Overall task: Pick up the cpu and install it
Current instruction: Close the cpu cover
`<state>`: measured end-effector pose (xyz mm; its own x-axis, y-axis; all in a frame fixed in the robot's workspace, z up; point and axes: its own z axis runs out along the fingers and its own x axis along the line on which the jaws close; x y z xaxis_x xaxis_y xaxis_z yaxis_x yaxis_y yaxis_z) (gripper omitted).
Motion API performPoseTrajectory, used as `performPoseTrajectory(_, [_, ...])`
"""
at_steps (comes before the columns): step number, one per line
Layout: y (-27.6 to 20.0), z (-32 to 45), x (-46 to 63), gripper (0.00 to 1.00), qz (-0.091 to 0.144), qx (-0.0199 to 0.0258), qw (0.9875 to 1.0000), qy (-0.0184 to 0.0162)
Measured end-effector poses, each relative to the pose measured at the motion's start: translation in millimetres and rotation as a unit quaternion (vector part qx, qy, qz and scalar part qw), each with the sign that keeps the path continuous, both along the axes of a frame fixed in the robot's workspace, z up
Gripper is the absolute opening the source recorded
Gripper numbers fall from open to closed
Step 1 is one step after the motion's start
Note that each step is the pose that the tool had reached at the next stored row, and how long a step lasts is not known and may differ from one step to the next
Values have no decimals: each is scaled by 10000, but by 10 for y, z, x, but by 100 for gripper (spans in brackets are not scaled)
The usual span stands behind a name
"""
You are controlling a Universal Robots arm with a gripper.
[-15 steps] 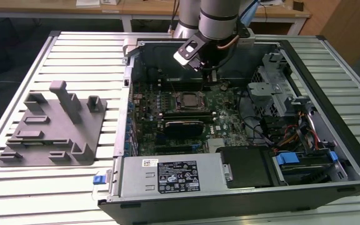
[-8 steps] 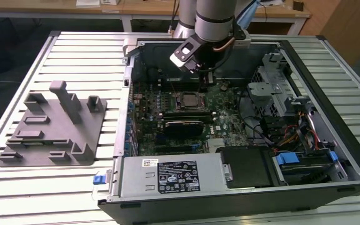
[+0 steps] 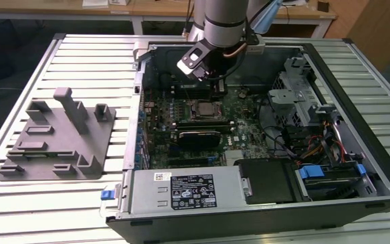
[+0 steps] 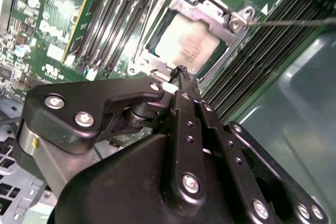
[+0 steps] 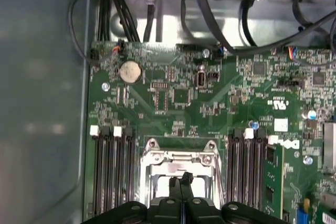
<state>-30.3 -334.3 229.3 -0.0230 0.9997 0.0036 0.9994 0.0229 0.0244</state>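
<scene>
The cpu [image 4: 185, 44] is a small square chip with a pale silver top, lying flat in the metal-framed socket [image 4: 210, 14] on the green motherboard [image 4: 58, 30]. In the exterior view the cpu [image 3: 202, 108] sits mid-board inside the open computer case. My gripper [image 4: 181, 72] hangs just above the socket's edge, beside the chip and apart from it. Its two black fingers are pressed together with nothing between them. In the first wrist view the gripper [image 5: 182, 179] points down at the socket frame [image 5: 181, 156], which lies between the memory slots [image 5: 113, 166].
A grey fixture plate with upright posts [image 3: 56, 140] lies on the slatted table at the exterior view's left. Inside the case are a black block [image 3: 198, 137], a power supply [image 3: 185, 190], drive cages [image 3: 296, 101] and loose cables [image 5: 220, 19]. Case walls [image 3: 139, 101] surround the board.
</scene>
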Motion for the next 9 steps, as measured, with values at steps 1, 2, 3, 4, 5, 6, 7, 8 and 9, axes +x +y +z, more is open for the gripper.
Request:
performPoseTrajectory(1, [0, -4, -18, 11, 0, 0, 10000, 0])
performPoseTrajectory(2, [0, -8, -35, 11, 0, 0, 10000, 0])
performPoseTrajectory(3, [-1, -11, -52, 11, 0, 0, 10000, 0])
performPoseTrajectory(4, [-1, -14, -68, 11, -1, 0, 10000, 0])
performPoseTrajectory(5, [-2, -17, -82, 11, 0, 0, 10000, 0])
performPoseTrajectory(6, [-4, -19, -94, 11, 0, 0, 10000, 0])
performPoseTrajectory(7, [-7, -22, -103, 11, 0, 0, 10000, 0])
performPoseTrajectory(8, [-11, -25, -113, 11, 0, 0, 10000, 0])
performPoseTrajectory(9, [-15, -29, -120, 11, 0, 0, 10000, 0])
